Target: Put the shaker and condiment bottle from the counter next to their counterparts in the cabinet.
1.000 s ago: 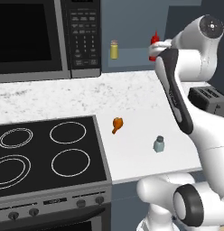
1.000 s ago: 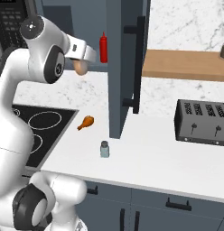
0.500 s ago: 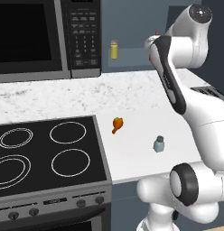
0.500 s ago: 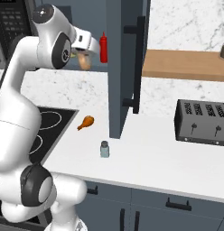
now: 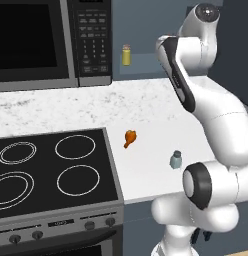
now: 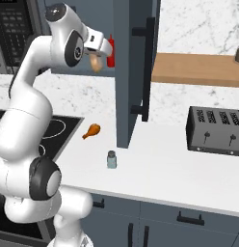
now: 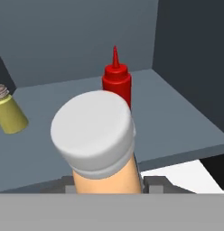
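Bottle (image 7: 98, 144), squat, smooth tan body with a round whitish cap, sits clamped in the gripper (image 6: 97, 60), jaws closed near its cap, held upright at the cabinet (image 7: 177, 113) front edge, presumably to land beside the red bottle (image 7: 116, 81), a glossy squeeze type with a pointed nozzle, mid-shelf. Yellow shaker (image 7: 10, 112) stands toward the shelf's other side. Shaker (image 6: 111, 159), small grey-blue cylinder, waits near the counter (image 6: 155, 173) front edge by a drumstick (image 6: 91, 130).

White marbled counter (image 5: 161, 107), bearing a grey-blue shaker (image 5: 175, 159) upright near the front edge; orange drumstick (image 5: 129, 138) at its ten o'clock; black toaster (image 6: 216, 130) far right; cabinet (image 7: 177, 113) shelf carrying yellow shaker (image 7: 10, 113) and red squeeze bottle (image 7: 116, 81).
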